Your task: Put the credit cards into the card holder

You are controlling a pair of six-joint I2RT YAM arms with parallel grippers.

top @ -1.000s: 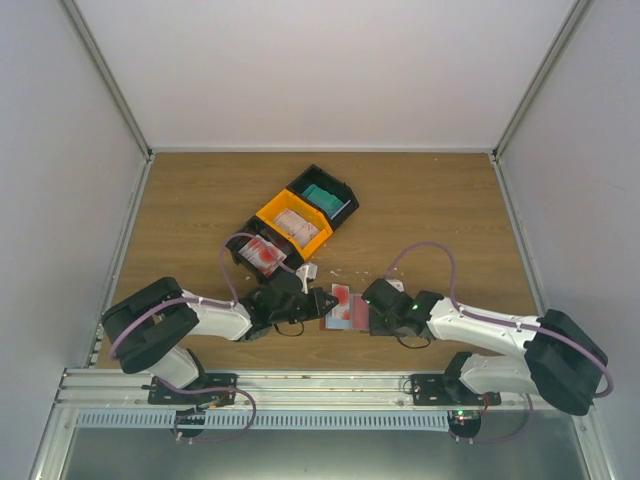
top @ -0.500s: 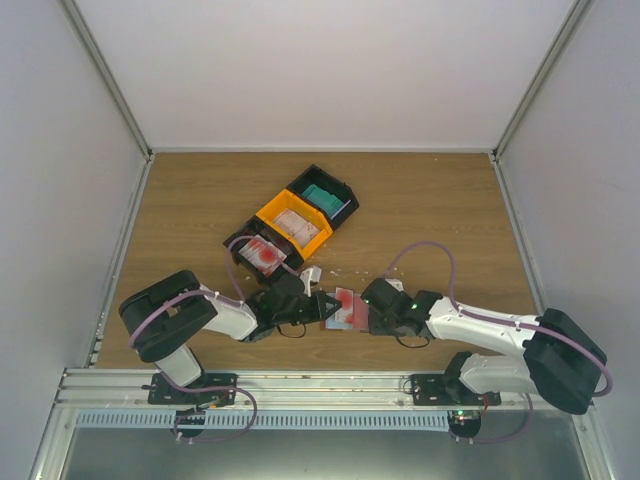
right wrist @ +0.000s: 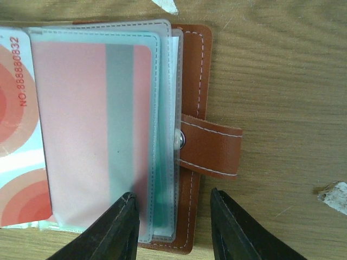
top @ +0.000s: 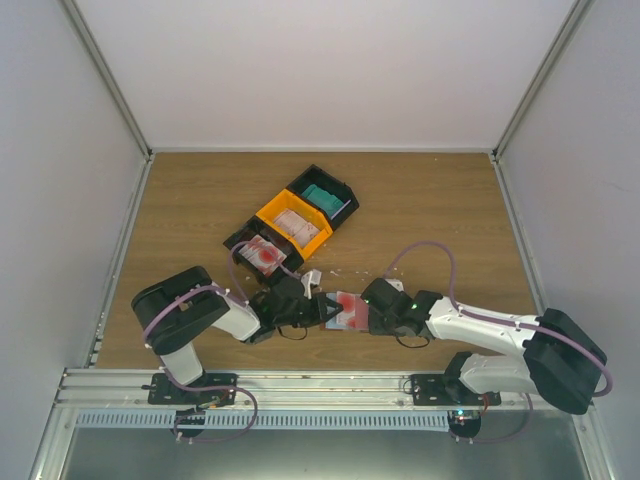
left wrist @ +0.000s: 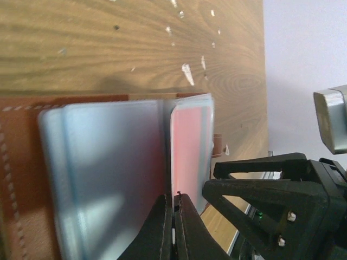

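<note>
Near table (top: 420, 200) edge: left tool (left wrist: 172, 216) pressed together, perhaps nipping sleeve (left wrist: 108, 162); right tool (right wrist: 172, 214) spread astride card holder (right wrist: 196, 81); card (right wrist: 16, 135) cropped.

The top camera looks down from above and behind the 2 arms (top: 480, 330), far enough back to take in the whole table (top: 420, 190). Both wrist cameras sit very close. The left one grazes low across the wood, and the right one faces straight down. All 3 views share the open card holder (top: 345, 310).
</note>
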